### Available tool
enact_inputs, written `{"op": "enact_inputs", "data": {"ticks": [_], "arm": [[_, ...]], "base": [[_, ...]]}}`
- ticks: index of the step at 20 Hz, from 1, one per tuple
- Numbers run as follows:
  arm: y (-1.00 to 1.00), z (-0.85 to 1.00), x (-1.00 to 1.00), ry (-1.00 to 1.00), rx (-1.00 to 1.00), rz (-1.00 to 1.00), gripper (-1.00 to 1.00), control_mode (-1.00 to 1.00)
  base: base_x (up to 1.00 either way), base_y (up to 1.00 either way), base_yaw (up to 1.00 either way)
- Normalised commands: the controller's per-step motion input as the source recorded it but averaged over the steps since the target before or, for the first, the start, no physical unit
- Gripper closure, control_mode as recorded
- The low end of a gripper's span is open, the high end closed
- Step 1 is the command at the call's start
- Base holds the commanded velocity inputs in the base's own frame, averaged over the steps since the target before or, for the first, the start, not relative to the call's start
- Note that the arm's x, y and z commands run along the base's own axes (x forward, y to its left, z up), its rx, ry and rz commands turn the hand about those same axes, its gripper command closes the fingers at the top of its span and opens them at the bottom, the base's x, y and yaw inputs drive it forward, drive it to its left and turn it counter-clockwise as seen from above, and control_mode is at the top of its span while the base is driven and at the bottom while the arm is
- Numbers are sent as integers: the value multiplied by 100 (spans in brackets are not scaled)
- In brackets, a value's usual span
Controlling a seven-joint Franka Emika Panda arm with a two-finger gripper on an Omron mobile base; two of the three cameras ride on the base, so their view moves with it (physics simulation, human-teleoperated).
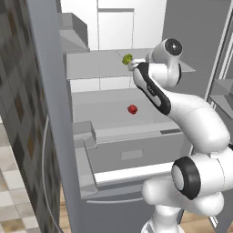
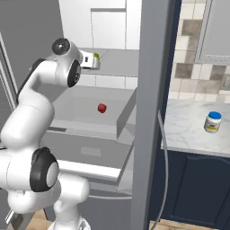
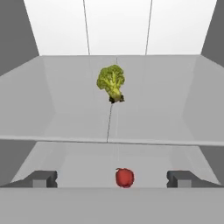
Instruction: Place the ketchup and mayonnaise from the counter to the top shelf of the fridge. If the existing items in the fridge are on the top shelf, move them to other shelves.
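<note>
The fridge point(image 1: 54, 118) stands open. A yellow-green broccoli floret point(image 1: 127, 58) point(image 2: 96, 56) point(image 3: 111, 82) rests on the top shelf point(image 1: 93, 67) point(image 3: 61, 105). One shelf lower lies a small red apple point(image 1: 132, 109) point(image 2: 102, 108) point(image 3: 124, 177). My gripper point(image 1: 132, 64) point(image 2: 92, 62) point(image 3: 112, 178) hovers at the top shelf's front, just short of the floret, open and holding nothing. The mayonnaise point(image 2: 213, 121), a pale jar with a blue lid, stands on the marble counter point(image 2: 186, 128). The ketchup is out of view.
The open fridge door point(image 2: 152, 90) stands between the interior and the counter. Grey door bins point(image 1: 84, 136) jut out at the left. A drawer front point(image 1: 136, 152) closes the space below the lower shelf. Tiled wall rises behind the counter.
</note>
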Motion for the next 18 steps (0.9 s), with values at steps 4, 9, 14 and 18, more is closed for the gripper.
{"op": "enact_inputs", "data": {"ticks": [4,9,14,18], "arm": [[0,-4,86,5,0,0,-100,-100],[0,-13,79,5,0,0,-100,-100],[0,-21,65,3,0,0,-100,-100],[0,-26,62,2,0,0,-100,-100]], "base": [[0,0,0],[0,0,0],[0,0,0],[0,0,0]]}}
